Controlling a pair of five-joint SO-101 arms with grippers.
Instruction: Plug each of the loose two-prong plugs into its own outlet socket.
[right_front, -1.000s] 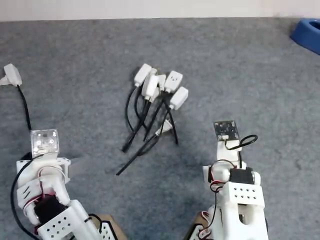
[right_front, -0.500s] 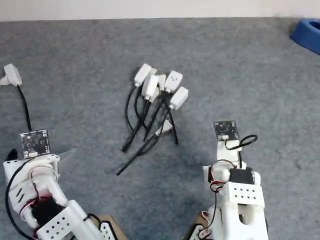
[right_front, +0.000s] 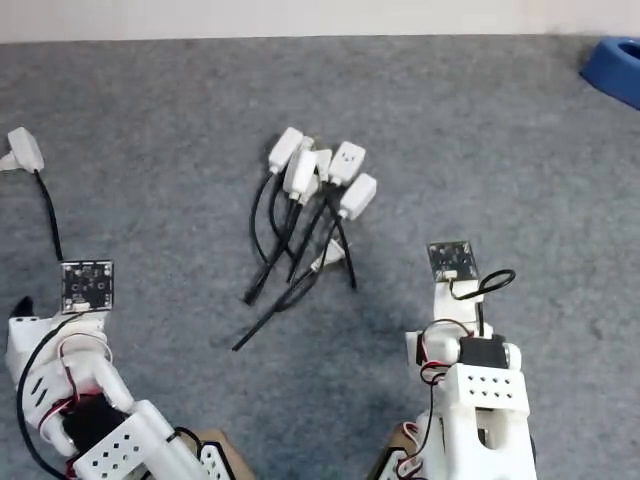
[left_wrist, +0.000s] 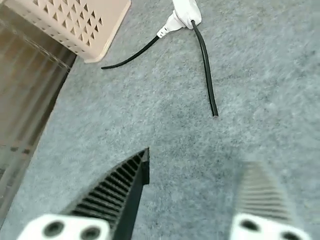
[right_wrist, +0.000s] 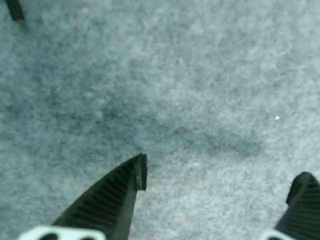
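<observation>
Left gripper (left_wrist: 200, 160) now leftward, plug (left_wrist: 186, 10) ahead

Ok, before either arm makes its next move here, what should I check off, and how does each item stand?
1. Left jaws open and empty: ok, spread over bare carpet.
2. Right jaws open and empty: ok, also over carpet.
3. Pile of plugs and sockets easy to pick singly: not ok, white bodies touch and black cords cross.
4. Any pair in the pile already mated: cannot tell.
5. Lone white connector ahead of the left jaws, apart from the pile: ok.
6. That connector joined to the smaller piece beside it: looks so.
</observation>
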